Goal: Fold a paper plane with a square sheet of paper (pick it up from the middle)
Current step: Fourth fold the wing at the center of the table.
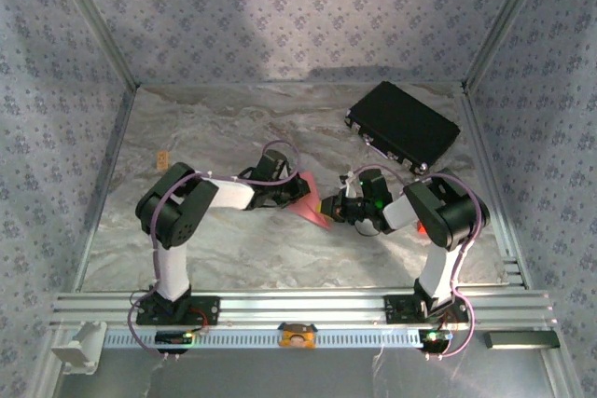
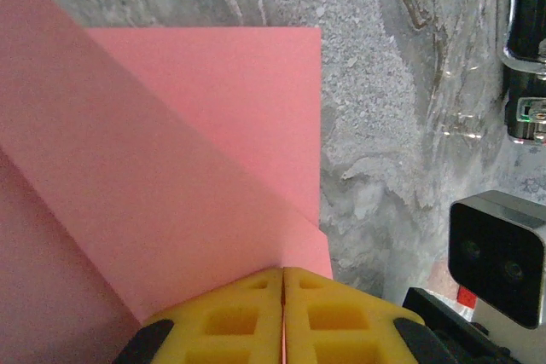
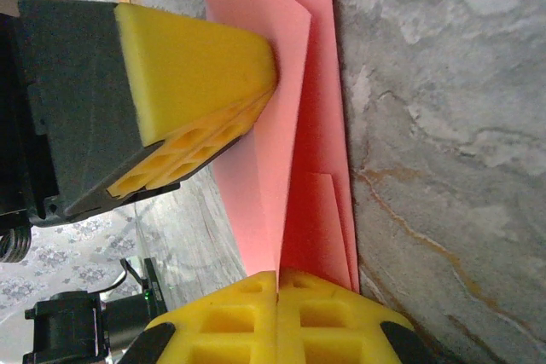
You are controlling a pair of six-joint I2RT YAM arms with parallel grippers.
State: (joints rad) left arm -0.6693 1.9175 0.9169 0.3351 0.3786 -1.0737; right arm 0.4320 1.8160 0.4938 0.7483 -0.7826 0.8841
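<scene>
- Paper (image 1: 312, 200) sits at the centre of the top view, just beyond the arm bases and between the two claws. It is already partly folded, not flat.
- Right claw (image 3: 278, 277), at the bottom of its wrist view, has its yellow pads pressed together on one end of the paper (image 3: 299, 125). The layers run upward from the pinch in a narrow V.
- Left claw (image 2: 282, 272), at the bottom of its own view, is also shut and presses on the paper (image 2: 196, 142). A diagonal flap lies over a squarer layer there.
- Judging by this, gripping one end while the left claw presses on the paper keeps the layers lined up, so a crease can be set without the sheet sliding.
- Left pad (image 3: 196, 74), upper left of the right wrist view, meets the raised flap, probably holding it in place.
- I cannot tell whether the paper's lower edge touches the table (image 1: 233, 249).
- Case (image 1: 403, 126) lies far back at the upper right, well apart, and takes no part in the fold.
</scene>
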